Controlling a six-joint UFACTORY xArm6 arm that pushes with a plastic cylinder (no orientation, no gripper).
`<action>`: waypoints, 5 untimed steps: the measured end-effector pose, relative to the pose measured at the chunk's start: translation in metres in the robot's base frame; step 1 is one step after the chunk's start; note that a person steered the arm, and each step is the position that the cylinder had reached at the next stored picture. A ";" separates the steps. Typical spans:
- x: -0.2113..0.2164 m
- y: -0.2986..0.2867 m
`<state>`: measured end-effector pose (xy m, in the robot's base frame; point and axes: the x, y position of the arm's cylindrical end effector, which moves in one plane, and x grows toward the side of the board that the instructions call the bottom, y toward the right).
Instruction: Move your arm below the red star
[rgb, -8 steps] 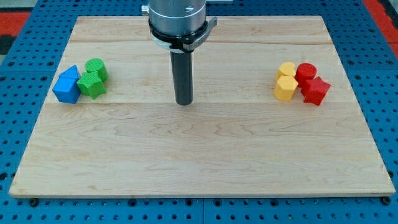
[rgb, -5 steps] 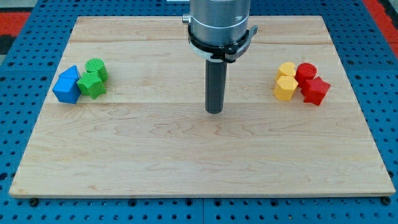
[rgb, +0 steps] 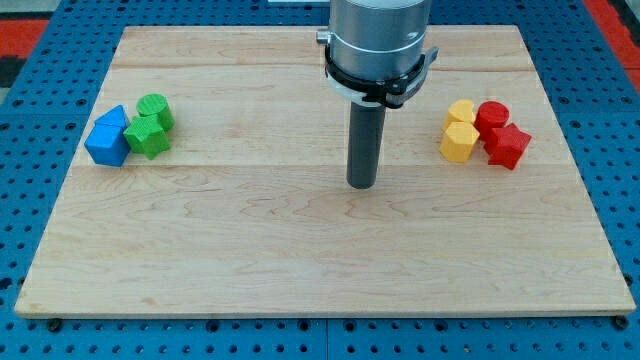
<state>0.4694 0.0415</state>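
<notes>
Near board centre — my tip (rgb: 362, 185), jawless, well left of the red star (rgb: 506, 147) — bare wood between.

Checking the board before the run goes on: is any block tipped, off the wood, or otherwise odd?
Nothing stands out. Two blue blocks and two green blocks huddle at the view's left; two yellow blocks, the red cylinder and red star at its right, all on the wooden board. My tip stands between the groups, touching none.

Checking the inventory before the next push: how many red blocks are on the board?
2, both at the view's right: a round red block behind, and a red star just below it, beside two yellow blocks. None seems hidden.
</notes>
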 end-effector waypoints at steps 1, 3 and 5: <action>0.000 0.000; 0.003 0.005; -0.009 0.059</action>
<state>0.4609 0.1001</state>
